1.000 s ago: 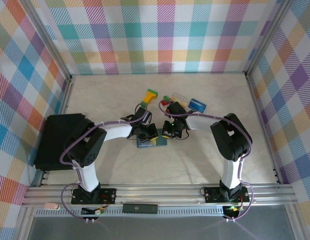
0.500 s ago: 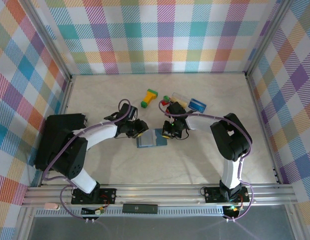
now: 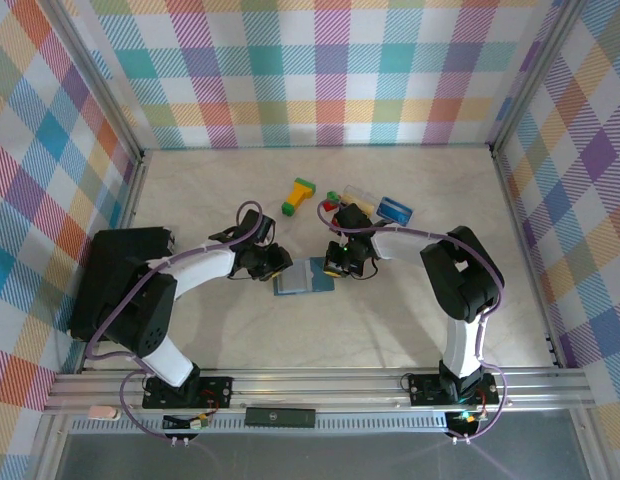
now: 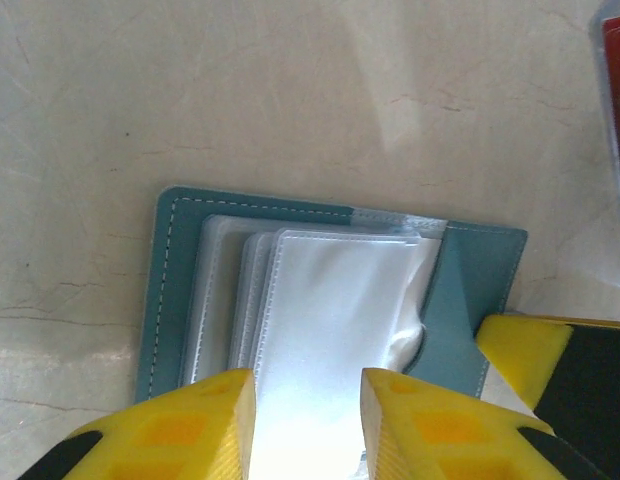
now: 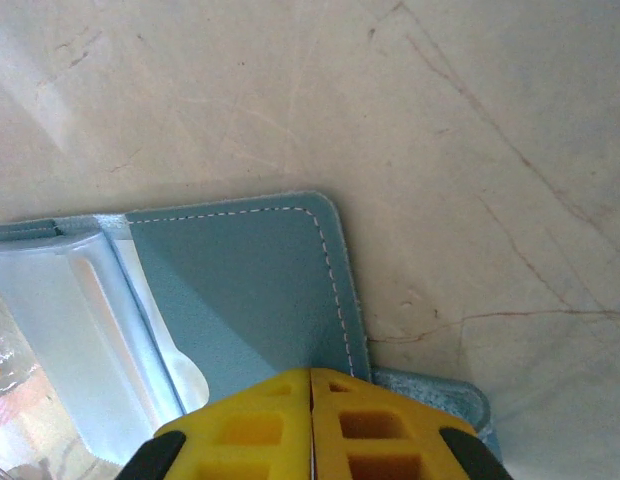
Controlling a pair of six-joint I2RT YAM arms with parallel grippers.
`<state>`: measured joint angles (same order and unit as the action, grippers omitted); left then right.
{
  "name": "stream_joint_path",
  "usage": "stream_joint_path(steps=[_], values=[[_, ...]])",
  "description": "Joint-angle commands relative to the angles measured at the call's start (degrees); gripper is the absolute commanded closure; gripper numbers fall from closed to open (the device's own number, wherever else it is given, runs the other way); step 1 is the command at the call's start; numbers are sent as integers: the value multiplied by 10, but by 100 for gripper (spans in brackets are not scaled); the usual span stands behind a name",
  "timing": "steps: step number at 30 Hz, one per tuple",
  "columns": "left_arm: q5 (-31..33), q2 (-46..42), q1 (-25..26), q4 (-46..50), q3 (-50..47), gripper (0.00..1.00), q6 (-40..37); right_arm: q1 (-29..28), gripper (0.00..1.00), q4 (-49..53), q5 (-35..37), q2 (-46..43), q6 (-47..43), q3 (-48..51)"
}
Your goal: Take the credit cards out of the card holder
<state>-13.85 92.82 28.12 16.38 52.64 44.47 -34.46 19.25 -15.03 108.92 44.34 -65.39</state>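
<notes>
Mottled table (image 3: 410,300): holder (image 3: 303,277) lay open between grippers, long axis across; left gripper (image 4: 308,420), fingers apart, faced its sleeves (image 4: 330,310); right gripper (image 5: 312,420) closed at cover edge.

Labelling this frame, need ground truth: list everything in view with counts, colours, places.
holder: 1, slate-blue, open, table centre.
sleeves: several, clear, inside holder.
cards: at least 2, blue and pale, right of the cubes; exact count unclear.
block: 1, yellow-and-green, beyond holder.
cubes: 2, red and green, right of block.
box: 1, black, left side.
table: 1, beige marbled.
left gripper: 1, yellow fingers, jaws open over the sleeves.
right gripper: 1, yellow fingers, jaws shut, apparently on holder's cover edge.
</notes>
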Motion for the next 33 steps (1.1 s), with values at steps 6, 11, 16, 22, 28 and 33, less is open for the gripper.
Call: stream_joint_path(steps=[6,11,16,22,28,33], values=[[-11,24,9,-30,-14,77,3,3,92,13,25,37,-4,7],[10,41,16,-11,-2,80,-4,3,92,12,27,38,-3,8],[10,58,22,-10,1,80,-8,3,92,12,25,36,-7,6],[25,74,30,-9,-1,84,-2,3,91,1,8,-5,-42,-6],[31,79,30,11,-4,89,0,0,81,-12,-74,-21,-69,-30],[34,78,30,11,-7,92,-1,-11,72,-16,-104,-10,-70,-40]])
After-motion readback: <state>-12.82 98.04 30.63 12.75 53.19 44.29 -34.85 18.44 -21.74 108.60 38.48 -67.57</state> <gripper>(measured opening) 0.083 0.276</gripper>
